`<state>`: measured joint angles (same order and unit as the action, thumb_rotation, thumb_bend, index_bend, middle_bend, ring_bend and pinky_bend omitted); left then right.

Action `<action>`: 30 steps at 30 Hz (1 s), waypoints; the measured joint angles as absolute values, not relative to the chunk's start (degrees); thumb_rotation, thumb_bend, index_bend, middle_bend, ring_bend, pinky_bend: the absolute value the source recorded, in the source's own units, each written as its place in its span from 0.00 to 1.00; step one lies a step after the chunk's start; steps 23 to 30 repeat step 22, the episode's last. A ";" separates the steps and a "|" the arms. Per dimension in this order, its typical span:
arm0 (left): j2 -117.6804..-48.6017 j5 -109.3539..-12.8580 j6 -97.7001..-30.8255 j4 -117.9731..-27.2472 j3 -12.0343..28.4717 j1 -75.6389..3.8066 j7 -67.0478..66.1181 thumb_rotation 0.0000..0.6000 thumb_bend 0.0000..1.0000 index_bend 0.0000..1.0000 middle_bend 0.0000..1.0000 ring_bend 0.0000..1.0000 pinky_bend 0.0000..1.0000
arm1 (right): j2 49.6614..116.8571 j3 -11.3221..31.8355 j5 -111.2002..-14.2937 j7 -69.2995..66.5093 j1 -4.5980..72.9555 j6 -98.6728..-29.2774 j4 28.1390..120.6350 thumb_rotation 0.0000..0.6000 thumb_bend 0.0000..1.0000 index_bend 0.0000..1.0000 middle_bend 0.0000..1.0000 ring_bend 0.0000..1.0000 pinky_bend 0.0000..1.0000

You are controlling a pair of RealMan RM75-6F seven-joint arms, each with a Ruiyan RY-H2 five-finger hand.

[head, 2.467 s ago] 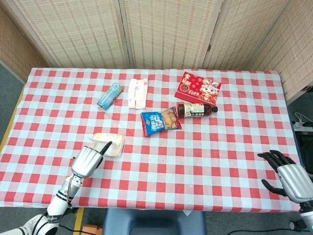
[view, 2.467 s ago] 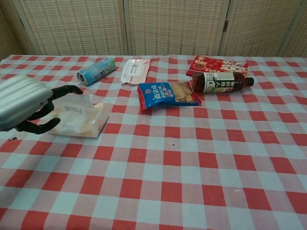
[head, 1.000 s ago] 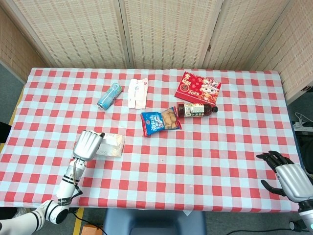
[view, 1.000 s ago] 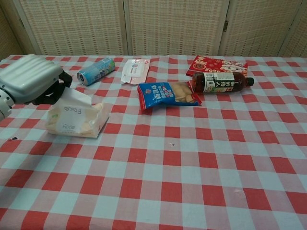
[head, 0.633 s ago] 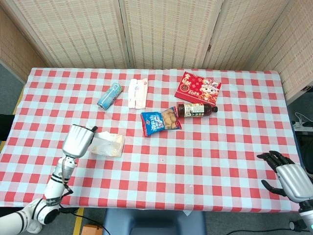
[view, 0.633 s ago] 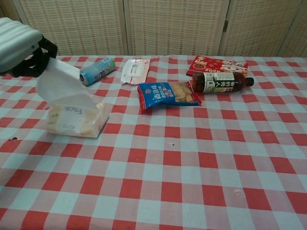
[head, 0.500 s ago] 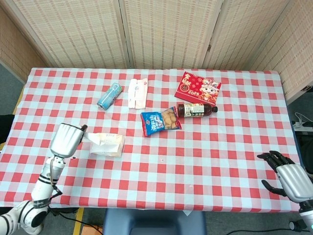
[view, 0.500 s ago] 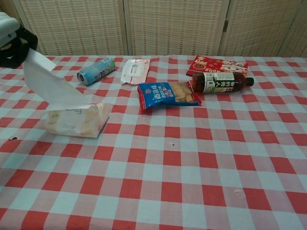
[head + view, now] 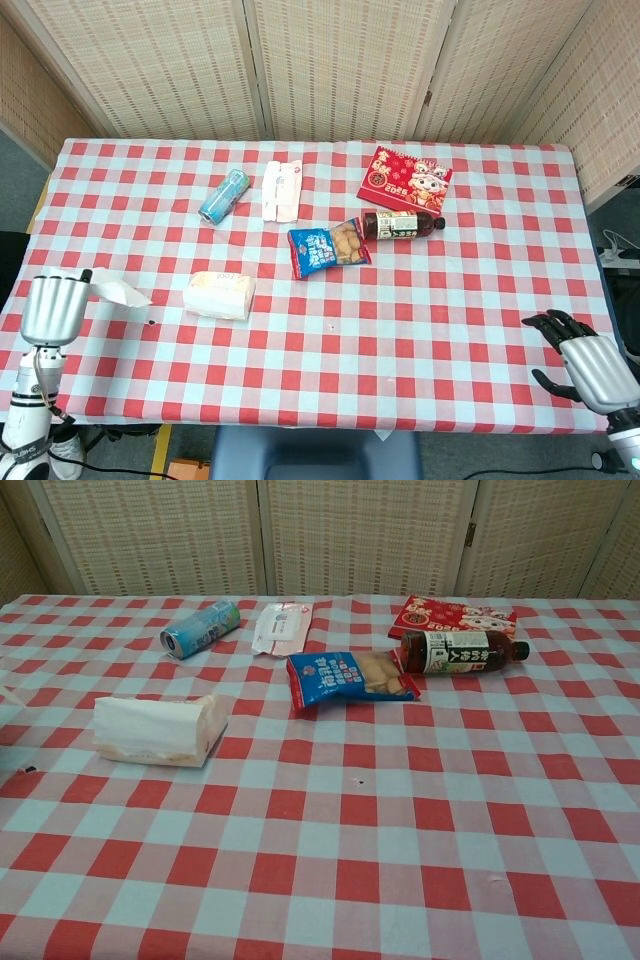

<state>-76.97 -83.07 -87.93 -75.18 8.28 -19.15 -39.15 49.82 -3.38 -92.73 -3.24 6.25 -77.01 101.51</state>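
Holding a white tissue (image 9: 118,291) by one corner, the left hand (image 9: 52,308) is hanging at the table's left edge, off to the side of the tissue pack (image 9: 219,295), with the sheet trailing free towards the pack but not touching it. The sheet is fully out of the pack (that part looks done), and what is left, as far as I can judge, is putting the tissue somewhere. The pack is lying on the checked tablecloth (image 9: 420,320), near the blue snack bag (image 9: 328,247), which is just beside the bottle (image 9: 402,224). The right hand (image 9: 588,362) is idling at the near right corner, fingers spread and gripping nothing.
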 measured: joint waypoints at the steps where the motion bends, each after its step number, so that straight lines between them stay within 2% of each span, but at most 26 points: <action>1: -77.95 -82.84 -88.40 -73.87 8.18 -18.69 -38.63 1.00 0.68 0.68 0.92 0.92 0.95 | 49.83 -3.37 -92.64 -3.21 6.28 -76.94 101.53 1.00 0.19 0.22 0.21 0.11 0.28; 3: -79.02 -82.78 -88.93 -72.35 7.93 -18.16 -37.61 1.00 0.62 0.63 0.86 0.89 0.94 | 49.86 -3.36 -92.57 -3.09 6.31 -76.84 101.54 1.00 0.19 0.23 0.21 0.11 0.28; 8: -80.84 -82.80 -89.46 -71.08 6.84 -16.69 -34.17 1.00 0.47 0.34 0.54 0.72 0.85 | 49.89 -3.42 -92.52 -2.99 6.40 -76.58 101.62 1.00 0.19 0.23 0.21 0.11 0.28; 13: -81.02 -82.32 -88.26 -73.47 5.22 -15.03 -29.49 1.00 0.43 0.13 0.29 0.51 0.74 | 49.91 -3.41 -92.33 -2.84 6.54 -76.24 101.68 1.00 0.19 0.23 0.21 0.11 0.28; 15: -80.81 -82.22 -87.83 -74.96 4.46 -14.26 -27.71 1.00 0.42 0.08 0.24 0.45 0.71 | 49.91 -3.40 -92.27 -2.82 6.61 -76.11 101.71 1.00 0.19 0.23 0.21 0.11 0.28; 18: -80.35 -82.30 -87.46 -77.16 3.29 -13.00 -24.67 1.00 0.41 0.05 0.20 0.42 0.70 | 49.94 -3.36 -92.16 -2.82 6.74 -75.91 101.71 1.00 0.19 0.23 0.21 0.11 0.28; 22: -79.53 -83.93 -87.71 -78.50 1.87 -11.77 -21.97 1.00 0.41 0.04 0.20 0.41 0.69 | 50.18 -3.17 -91.90 -2.49 6.94 -75.68 101.63 1.00 0.19 0.23 0.21 0.11 0.28; 30: -79.53 -83.93 -87.71 -78.50 1.87 -11.77 -21.97 1.00 0.41 0.04 0.20 0.41 0.69 | 50.18 -3.17 -91.90 -2.49 6.94 -75.68 101.63 1.00 0.19 0.23 0.21 0.11 0.28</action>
